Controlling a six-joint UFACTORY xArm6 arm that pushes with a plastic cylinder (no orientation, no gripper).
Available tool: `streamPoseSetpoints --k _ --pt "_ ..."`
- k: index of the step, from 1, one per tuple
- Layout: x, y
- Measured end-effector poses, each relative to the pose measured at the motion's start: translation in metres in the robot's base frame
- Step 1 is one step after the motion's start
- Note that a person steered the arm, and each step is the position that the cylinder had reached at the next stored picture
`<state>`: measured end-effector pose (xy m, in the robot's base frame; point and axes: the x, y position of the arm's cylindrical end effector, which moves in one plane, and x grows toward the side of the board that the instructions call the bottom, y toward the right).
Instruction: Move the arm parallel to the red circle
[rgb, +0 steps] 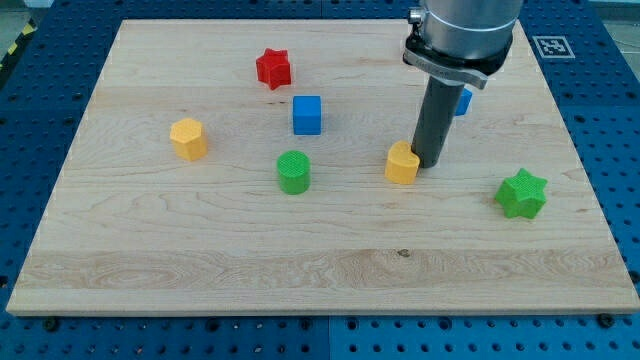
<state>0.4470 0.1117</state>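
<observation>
**Rod tip set against a yellow block near the board's middle**

Here, my tip is seen resting on the wooden board, touching or just beside the view's right side of a yellow heart-shaped block. No pincer is carried by the arm; only a straight dark rod is fitted, so no released or clenched state can be told. No red circle can be found among the visible blocks: the only red piece is a red star, placed near the view's top, well apart from the tip and to its upper left. A blue cube is located below the star, and a green cylinder lies below the cube. A second yellow block is placed towards the view's left. A green star is seen at the view's right. Another blue block is partly hidden behind the rod's mount.
</observation>
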Motion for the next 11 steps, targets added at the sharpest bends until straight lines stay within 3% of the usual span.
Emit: streamPoseSetpoints --k 1,2,4,11 --pt "-0.010 -0.023" --pt "0.009 -0.048" --pt "0.012 -0.047" --pt "0.007 0.043"
